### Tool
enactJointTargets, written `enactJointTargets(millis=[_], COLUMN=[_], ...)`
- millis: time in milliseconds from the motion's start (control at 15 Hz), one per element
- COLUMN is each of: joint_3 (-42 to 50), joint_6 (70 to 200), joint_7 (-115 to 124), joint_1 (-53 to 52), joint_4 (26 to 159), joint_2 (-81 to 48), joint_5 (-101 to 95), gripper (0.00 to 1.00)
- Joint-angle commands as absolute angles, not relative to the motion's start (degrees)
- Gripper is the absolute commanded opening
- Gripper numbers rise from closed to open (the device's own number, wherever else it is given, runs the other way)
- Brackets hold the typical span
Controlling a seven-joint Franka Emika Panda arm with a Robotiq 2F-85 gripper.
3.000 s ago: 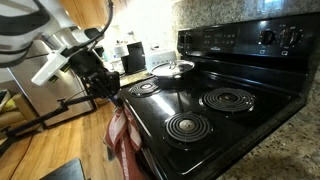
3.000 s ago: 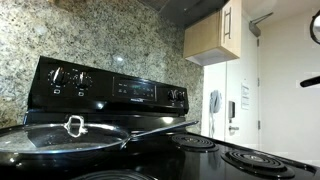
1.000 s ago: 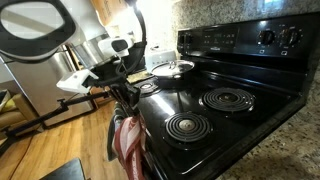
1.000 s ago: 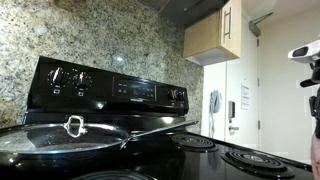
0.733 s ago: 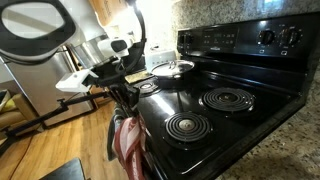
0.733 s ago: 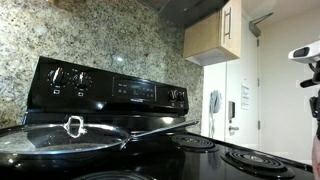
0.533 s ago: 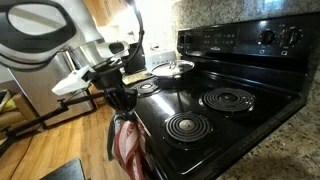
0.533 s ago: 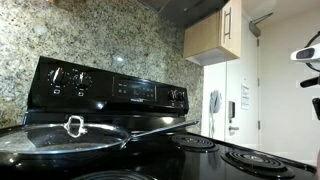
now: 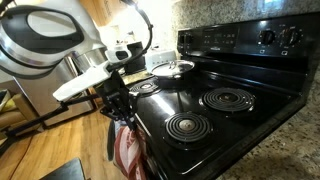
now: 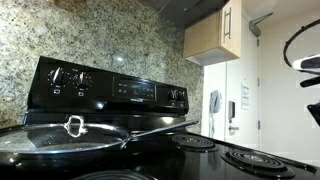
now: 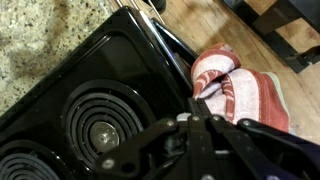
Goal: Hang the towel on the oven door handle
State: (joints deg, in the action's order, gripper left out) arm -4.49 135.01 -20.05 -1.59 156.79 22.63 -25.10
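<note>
end effector (image 9: 121, 110) is at the front edge of the range (image 9: 262, 115), right on top of the towel (image 9: 127, 152). In the wrist view its linkages converge just at the towel's upper fold, but I can't tell if it's clamped on the cloth or only touching it. The towel is bunched and hangs down the oven front, next to the oven door handle (image 11: 168, 48). I can't confirm it's over the bar. The lidded pan (image 9: 172, 70) sits on a far burner, well apart.

Soft cloth towel (image 11: 245, 90), glossy black range top (image 9: 260, 125), speckled stone backsplash (image 10: 110, 35), wood floor (image 9: 50, 140)
</note>
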Motion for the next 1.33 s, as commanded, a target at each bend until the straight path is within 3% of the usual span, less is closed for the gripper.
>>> enactJointTargets(millis=[0, 867, 1267], joint_3=[-3.7, -4.1, -1.2], joint_6=[132.2, 132.8, 133.7], joint_7=[-27.4, -35.5, -36.2], joint_1=[-2.9, -12.8, -12.3], joint_4=[155.5, 149.2, 147.3], joint_2=[21.4, 28.3, 30.3], joint_5=[-28.5, -21.7, -20.5], gripper=[0.0, 0.0, 0.0])
